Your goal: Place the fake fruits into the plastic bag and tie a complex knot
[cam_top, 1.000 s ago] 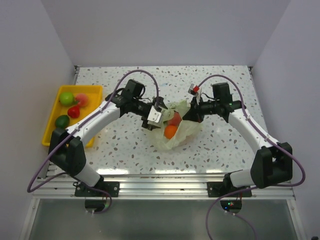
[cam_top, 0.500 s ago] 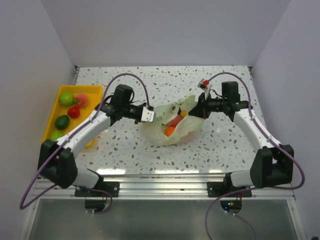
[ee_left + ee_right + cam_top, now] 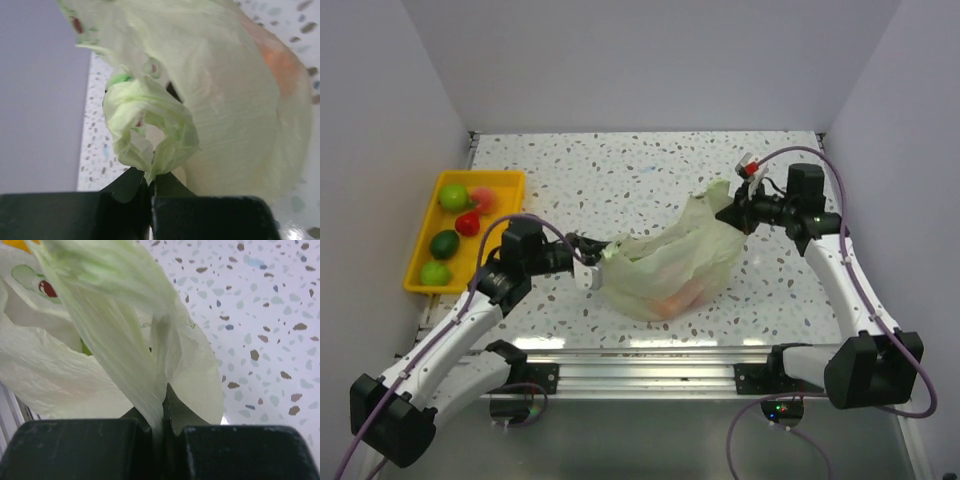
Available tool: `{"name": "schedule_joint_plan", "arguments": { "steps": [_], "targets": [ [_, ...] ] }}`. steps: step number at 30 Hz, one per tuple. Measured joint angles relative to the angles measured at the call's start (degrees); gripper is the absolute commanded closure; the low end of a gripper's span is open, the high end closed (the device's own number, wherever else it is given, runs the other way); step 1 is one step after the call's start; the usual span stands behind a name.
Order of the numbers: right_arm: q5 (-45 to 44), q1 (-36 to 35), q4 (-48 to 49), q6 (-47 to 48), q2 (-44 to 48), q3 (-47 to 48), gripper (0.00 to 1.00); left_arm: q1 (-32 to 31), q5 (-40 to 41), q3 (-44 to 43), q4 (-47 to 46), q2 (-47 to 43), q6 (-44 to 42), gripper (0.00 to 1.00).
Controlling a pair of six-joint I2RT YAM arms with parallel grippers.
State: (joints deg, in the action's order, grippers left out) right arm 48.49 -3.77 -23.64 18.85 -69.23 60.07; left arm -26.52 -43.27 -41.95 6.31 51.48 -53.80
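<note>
The speckled tabletop (image 3: 620, 170) carries everything, and near its middle, towards the front edge, lies the plastic bag (image 3: 665, 265), pale green and crinkled, drawn out between the two arms so that its mouth runs as a long ridge from lower left to upper right. At the far left edge of the tabletop, well apart from the bag, sits a shallow yellow tray (image 3: 510, 180). The left gripper (image 3: 588, 272) reaches in high from the left; in its wrist view its jaws are pinched tight on a bunched, curled fold of the bag's rim (image 3: 150, 150). The right gripper (image 3: 732, 213) is raised at the bag's upper right corner, and its jaws too are closed hard on a thin pleat of the plastic (image 3: 150, 385). Of the fake fruits, an orange one (image 3: 670, 303) shows dimly through the bag's wall near its bottom, while five lie in the tray: three green (image 3: 453, 196), one pinkish (image 3: 483, 200) and one red (image 3: 468, 223).
</note>
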Motion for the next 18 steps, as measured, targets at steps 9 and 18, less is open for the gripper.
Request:
{"name": "schedule_joint_plan", "arguments": {
  "steps": [9,18],
  "targets": [
    [-11.32,-3.34,-4.24,5.18,-7.72,-3.82,1.00,-3.39,0.76,11.54,13.75,0.96,-23.63,1.00],
    [-14.58,-3.39,-4.68,-3.61,-11.23,-1.33,1.00,-3.87,3.80,12.70,13.88,2.16,-31.23,1.00]
  ]
}}
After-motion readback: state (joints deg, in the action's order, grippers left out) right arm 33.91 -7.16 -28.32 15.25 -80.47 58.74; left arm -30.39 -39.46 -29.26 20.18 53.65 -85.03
